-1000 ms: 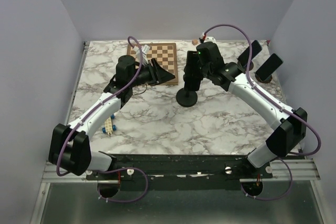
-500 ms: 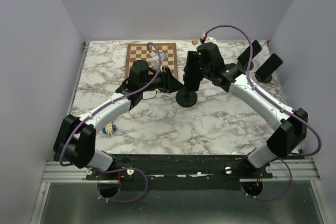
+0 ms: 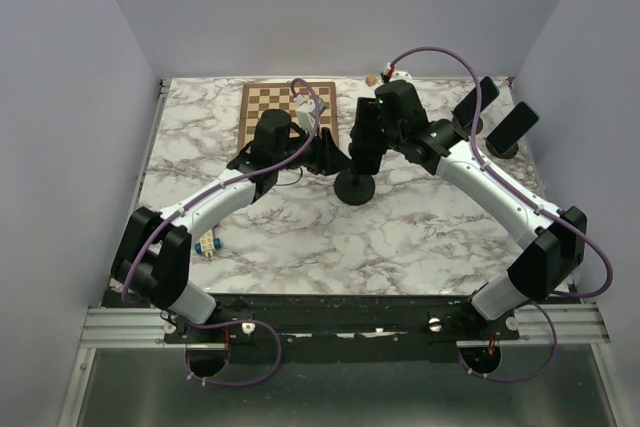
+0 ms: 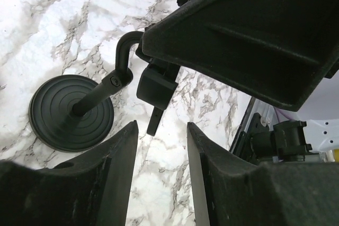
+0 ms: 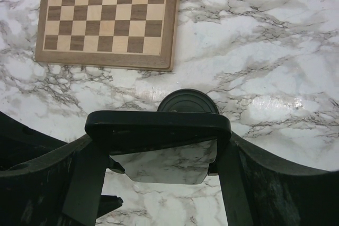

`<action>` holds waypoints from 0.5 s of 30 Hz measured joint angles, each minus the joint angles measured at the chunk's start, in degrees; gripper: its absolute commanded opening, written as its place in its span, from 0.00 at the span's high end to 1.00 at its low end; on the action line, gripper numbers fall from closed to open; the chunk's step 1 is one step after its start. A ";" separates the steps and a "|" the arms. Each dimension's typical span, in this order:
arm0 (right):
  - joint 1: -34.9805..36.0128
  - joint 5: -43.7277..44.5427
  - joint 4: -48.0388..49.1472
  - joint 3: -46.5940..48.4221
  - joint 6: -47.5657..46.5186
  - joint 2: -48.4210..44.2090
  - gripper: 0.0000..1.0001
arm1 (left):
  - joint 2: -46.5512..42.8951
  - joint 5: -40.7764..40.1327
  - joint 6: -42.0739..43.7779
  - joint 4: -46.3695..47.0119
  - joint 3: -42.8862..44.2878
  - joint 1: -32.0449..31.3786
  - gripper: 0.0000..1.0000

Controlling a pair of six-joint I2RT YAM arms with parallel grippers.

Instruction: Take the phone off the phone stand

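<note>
The black phone (image 3: pixel 366 134) sits upright on the black phone stand (image 3: pixel 355 187), which has a round base and a bent stem. My right gripper (image 3: pixel 368 139) is shut on the phone's two side edges; in the right wrist view the phone (image 5: pixel 159 129) spans between my fingers, with the stand base (image 5: pixel 187 100) behind it. My left gripper (image 3: pixel 331 155) is open and empty, just left of the stand. In the left wrist view the stand base (image 4: pixel 71 112) lies ahead to the left of my left gripper (image 4: pixel 161 183), and the phone (image 4: pixel 249 30) fills the upper right.
A wooden chessboard (image 3: pixel 290 107) lies at the back behind my left arm. Two more phones on stands (image 3: pixel 515 125) are at the back right edge. A small tan and blue object (image 3: pixel 207 244) lies at the front left.
My left arm has swung right from the chessboard toward the stand, bringing its open gripper close beside the stem. The right gripper and phone have not moved.
</note>
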 measured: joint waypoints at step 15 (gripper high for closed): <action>5.75 9.03 -11.52 11.28 4.68 5.88 0.00 | -6.71 -1.55 -4.02 -3.39 -0.28 -0.07 0.43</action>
